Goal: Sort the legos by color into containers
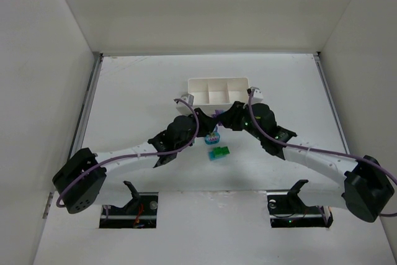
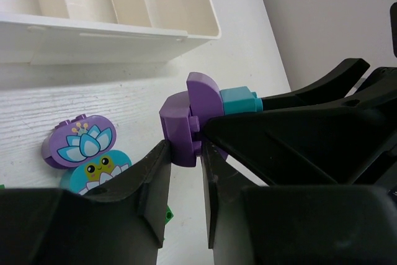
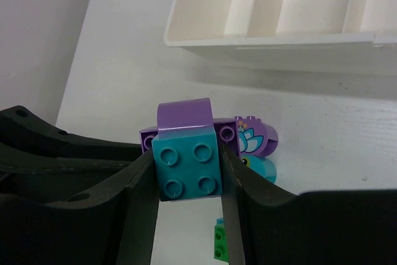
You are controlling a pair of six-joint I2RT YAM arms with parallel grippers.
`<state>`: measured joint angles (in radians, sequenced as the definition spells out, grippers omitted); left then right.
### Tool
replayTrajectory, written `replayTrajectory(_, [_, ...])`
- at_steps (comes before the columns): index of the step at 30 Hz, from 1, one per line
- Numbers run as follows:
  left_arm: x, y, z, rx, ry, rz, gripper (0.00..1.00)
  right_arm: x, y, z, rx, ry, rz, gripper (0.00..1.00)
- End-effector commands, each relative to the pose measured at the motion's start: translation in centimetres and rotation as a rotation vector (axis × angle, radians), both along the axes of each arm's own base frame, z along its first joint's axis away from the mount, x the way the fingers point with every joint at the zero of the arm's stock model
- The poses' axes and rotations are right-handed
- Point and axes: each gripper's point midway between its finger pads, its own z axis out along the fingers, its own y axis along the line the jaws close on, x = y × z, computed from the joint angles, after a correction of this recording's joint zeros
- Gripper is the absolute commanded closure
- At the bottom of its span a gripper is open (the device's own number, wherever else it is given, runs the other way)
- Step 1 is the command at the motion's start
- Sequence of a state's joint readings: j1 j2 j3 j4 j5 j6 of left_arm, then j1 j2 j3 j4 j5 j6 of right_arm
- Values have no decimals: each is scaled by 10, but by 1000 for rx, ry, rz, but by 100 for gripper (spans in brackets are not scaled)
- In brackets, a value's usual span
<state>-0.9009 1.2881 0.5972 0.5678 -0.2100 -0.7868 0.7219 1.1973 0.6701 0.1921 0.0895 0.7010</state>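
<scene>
Both grippers hold one two-colour clump above the table, just in front of the white tray [image 1: 217, 82]. My left gripper [image 2: 185, 153] is shut on its purple brick [image 2: 183, 119], pinched at the fingertips. My right gripper [image 3: 188, 167] is shut on its teal brick [image 3: 188, 162], with the purple brick [image 3: 183, 116] stuck behind it. In the top view the left gripper [image 1: 208, 120] and the right gripper [image 1: 227, 118] meet tip to tip. The tray's three compartments [image 3: 273, 4] look empty.
A purple flower-print piece [image 2: 77, 143] stacked with a teal frog-print piece [image 2: 96, 169] lies on the table below the grippers, and also shows in the top view [image 1: 213, 136]. A green and teal clump [image 1: 219, 152] lies nearer the bases. White walls surround the table.
</scene>
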Motion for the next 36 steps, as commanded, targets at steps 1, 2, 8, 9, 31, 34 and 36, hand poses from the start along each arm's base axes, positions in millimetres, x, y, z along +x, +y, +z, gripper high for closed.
replayTrajectory(1, [10, 2, 22, -79, -69, 35, 82, -11, 19, 23, 123, -13, 105, 78])
replayTrajectory(2, [10, 3, 24, -87, -74, 41, 84, -11, 18, 24, 132, -11, 105, 78])
replayTrajectory(8, [7, 15, 31, -104, -97, 69, 89, -7, 12, 27, 139, -17, 84, 78])
replayTrajectory(9, [7, 16, 31, -100, -101, 68, 89, -5, 9, 27, 137, -19, 76, 78])
replayTrajectory(31, [41, 56, 64, 28, -145, 177, 89, 2, -42, 26, 78, -99, -64, 78])
replayTrajectory(34, [61, 60, 64, 86, -144, 213, 88, -1, -50, 16, 51, -101, -89, 78])
replayTrajectory(36, [74, 54, 65, 110, -143, 213, 88, -4, -56, 11, 46, -102, -104, 78])
